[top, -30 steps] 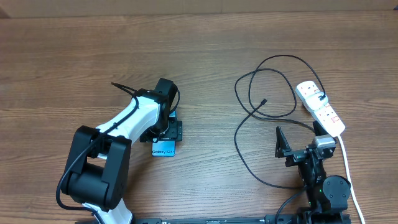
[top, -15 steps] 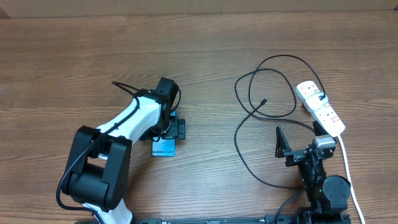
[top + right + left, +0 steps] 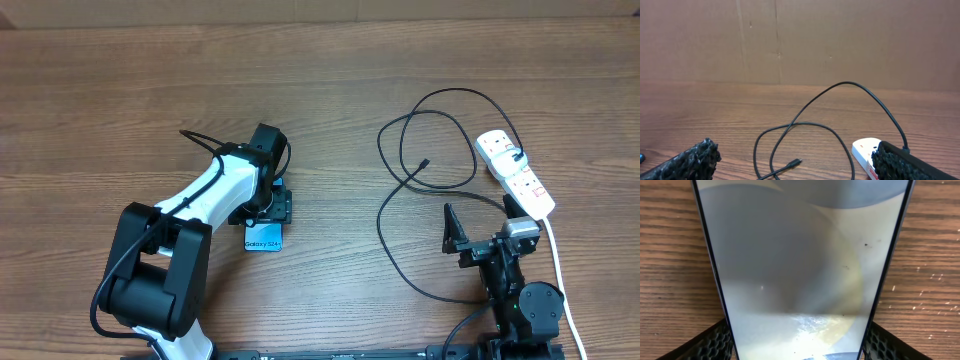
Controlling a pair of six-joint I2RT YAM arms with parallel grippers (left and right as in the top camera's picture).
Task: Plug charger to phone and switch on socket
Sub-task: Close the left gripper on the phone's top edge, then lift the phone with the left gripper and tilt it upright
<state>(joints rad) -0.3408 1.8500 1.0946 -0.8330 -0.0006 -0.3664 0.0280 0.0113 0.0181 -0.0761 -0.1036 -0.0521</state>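
The phone [image 3: 263, 238], teal screen reading "Galaxy S24+", lies flat on the wooden table, mostly hidden under my left arm. In the left wrist view the phone [image 3: 800, 270] fills the middle of the frame. My left gripper [image 3: 272, 207] has a finger against each long edge of the phone [image 3: 800, 352]. The black charger cable [image 3: 382, 215] lies in loops at the right, its plug tip [image 3: 425, 162] free on the table and also visible in the right wrist view [image 3: 797, 161]. The white socket strip [image 3: 515, 172] lies at the far right, the cable plugged into it. My right gripper [image 3: 482, 220] is open and empty.
The strip's white cord [image 3: 556, 265] runs down past the right arm's base. A brown cardboard wall [image 3: 800, 40] stands behind the table. The strip's near end [image 3: 862, 150] shows beside my right finger.
The left gripper shifted slightly over the phone and its jaws narrowed a little. The right arm, cable and strip have not moved.
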